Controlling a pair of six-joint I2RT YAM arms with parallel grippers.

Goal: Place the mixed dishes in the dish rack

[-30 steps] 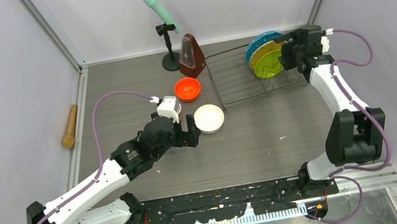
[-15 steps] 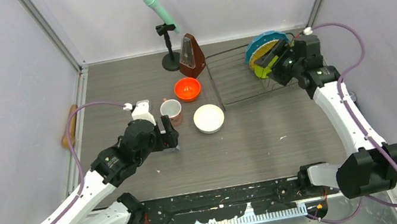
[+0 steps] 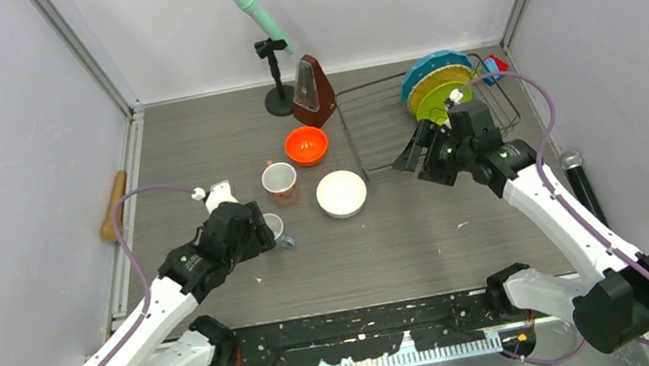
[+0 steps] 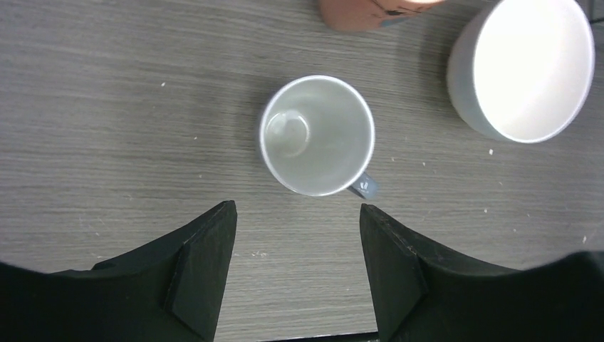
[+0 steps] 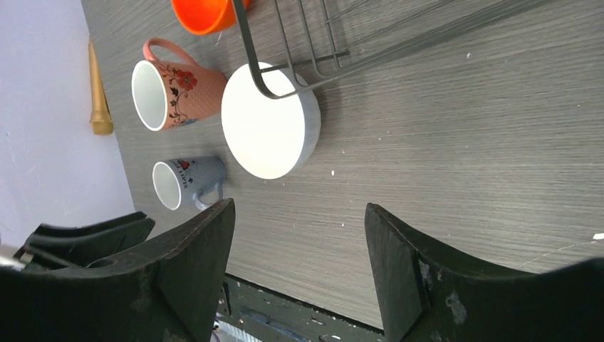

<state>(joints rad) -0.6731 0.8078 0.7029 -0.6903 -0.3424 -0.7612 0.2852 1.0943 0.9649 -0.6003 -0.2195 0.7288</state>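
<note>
A scalloped teal plate (image 3: 425, 69) and a lime-green plate (image 3: 433, 99) stand upright in the grey wire dish rack (image 3: 381, 130). On the table lie an orange bowl (image 3: 306, 145), a white bowl (image 3: 342, 193), a pinkish patterned mug (image 3: 280, 182) and a small grey-white mug (image 3: 275, 227). My left gripper (image 3: 262, 237) hangs open just short of the small mug (image 4: 317, 135), and nothing lies between its fingers (image 4: 206, 263). My right gripper (image 3: 425, 159) is open and empty over the table at the rack's near edge, facing the white bowl (image 5: 269, 121).
A brown metronome (image 3: 313, 91) and a teal microphone on a stand (image 3: 260, 16) stand behind the orange bowl. A wooden stick (image 3: 113, 207) lies by the left wall and a black microphone (image 3: 582, 186) by the right wall.
My left arm has drawn back from the white bowl to the small grey-white mug, its jaws narrowing. My right arm has left the plates in the rack and swung forward over the table.
</note>
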